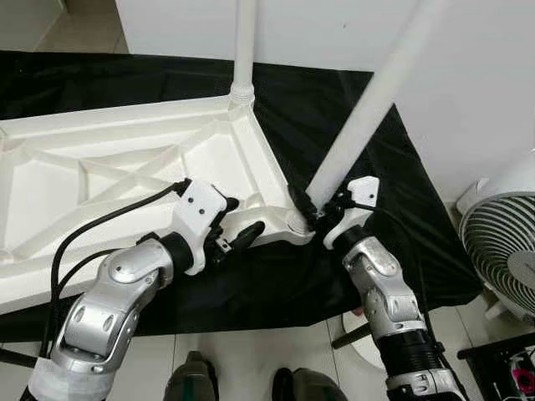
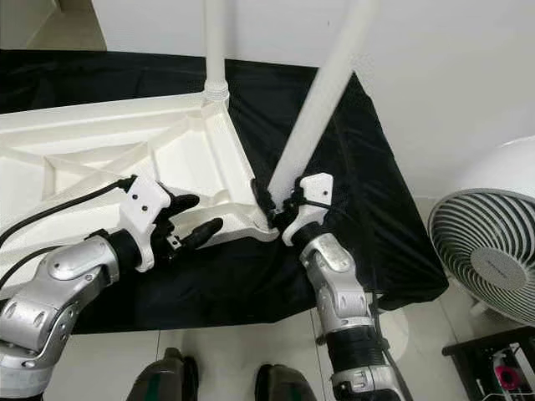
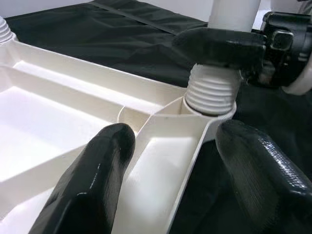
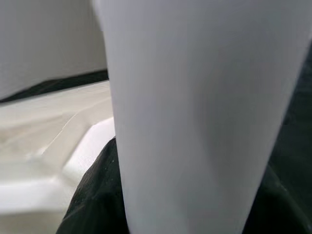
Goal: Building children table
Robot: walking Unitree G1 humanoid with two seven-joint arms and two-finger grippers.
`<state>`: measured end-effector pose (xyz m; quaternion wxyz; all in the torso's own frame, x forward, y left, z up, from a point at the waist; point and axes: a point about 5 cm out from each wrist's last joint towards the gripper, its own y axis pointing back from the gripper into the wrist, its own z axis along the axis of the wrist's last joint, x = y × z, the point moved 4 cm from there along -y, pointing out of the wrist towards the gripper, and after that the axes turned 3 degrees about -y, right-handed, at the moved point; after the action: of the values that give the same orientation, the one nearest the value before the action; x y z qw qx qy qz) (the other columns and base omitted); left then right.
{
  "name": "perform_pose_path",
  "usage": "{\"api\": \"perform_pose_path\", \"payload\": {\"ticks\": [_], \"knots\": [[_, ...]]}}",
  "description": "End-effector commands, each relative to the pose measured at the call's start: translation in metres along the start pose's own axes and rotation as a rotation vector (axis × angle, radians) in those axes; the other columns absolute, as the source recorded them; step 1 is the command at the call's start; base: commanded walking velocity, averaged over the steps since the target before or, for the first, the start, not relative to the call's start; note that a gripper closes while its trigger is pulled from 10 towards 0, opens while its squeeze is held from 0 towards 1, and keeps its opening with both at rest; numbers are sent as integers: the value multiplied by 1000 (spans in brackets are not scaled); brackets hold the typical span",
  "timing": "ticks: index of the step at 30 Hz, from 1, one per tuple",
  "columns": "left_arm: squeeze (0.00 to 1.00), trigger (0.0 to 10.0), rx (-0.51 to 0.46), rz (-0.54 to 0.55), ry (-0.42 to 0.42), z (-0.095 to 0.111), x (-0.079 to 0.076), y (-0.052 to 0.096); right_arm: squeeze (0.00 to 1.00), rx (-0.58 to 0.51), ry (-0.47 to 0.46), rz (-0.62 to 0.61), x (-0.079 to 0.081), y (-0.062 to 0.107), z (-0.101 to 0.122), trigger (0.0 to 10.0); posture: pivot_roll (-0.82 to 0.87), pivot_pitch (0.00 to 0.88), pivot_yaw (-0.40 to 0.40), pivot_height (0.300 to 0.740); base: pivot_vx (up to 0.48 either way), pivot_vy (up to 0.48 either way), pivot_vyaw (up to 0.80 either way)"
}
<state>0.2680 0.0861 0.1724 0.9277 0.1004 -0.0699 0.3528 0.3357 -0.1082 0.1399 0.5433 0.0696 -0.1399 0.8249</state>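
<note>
Leg number two going into the upside-down kids' table

The table top (image 1: 109,167) lies belly-up on a black cloth (image 1: 368,167), one leg (image 1: 244,42) already upright in the far corner. The right gripper (image 1: 311,207) is clamped low on the second leg (image 1: 368,109), its threaded end sitting tilted in the near corner socket (image 3: 207,109). The left gripper (image 1: 236,224), fingers spread, straddles the rim there. Looks like light, stiff, slick plastic, so I'd grip low near the threads

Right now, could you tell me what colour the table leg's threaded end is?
White, like the whole table leg; the left wrist view shows it best.
</note>
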Motion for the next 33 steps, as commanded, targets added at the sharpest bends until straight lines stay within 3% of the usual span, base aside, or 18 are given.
{"api": "perform_pose_path", "payload": {"ticks": [1, 5, 14, 24, 33], "knots": [[0, 10000, -2, 61, -9, 3, 4, 2, 0, 113, -40, -190, -37, 19, -27, 10000, 56, 111, -53, 740, 0, 0, 0], [0, 10000, -3, 61, -11, 3, 4, 2, 0, 111, -5, -198, -37, 21, -27, 10000, 55, 111, -53, 740, 0, 0, 0], [0, 10000, -3, 70, -14, 4, 6, 3, 0, 103, 144, -95, -20, 25, -29, 10000, 57, 114, -52, 740, 0, 0, 0], [0, 10000, -1, 80, -17, 5, 8, 6, 0, 139, 371, 67, -3, 29, -36, 10000, 58, 120, -48, 740, 0, 0, 0], [0, 10000, -2, 78, -23, 7, 9, 5, 0, 82, 341, 99, -3, 37, -35, 10000, 59, 119, -44, 740, 0, 0, 0]]}}
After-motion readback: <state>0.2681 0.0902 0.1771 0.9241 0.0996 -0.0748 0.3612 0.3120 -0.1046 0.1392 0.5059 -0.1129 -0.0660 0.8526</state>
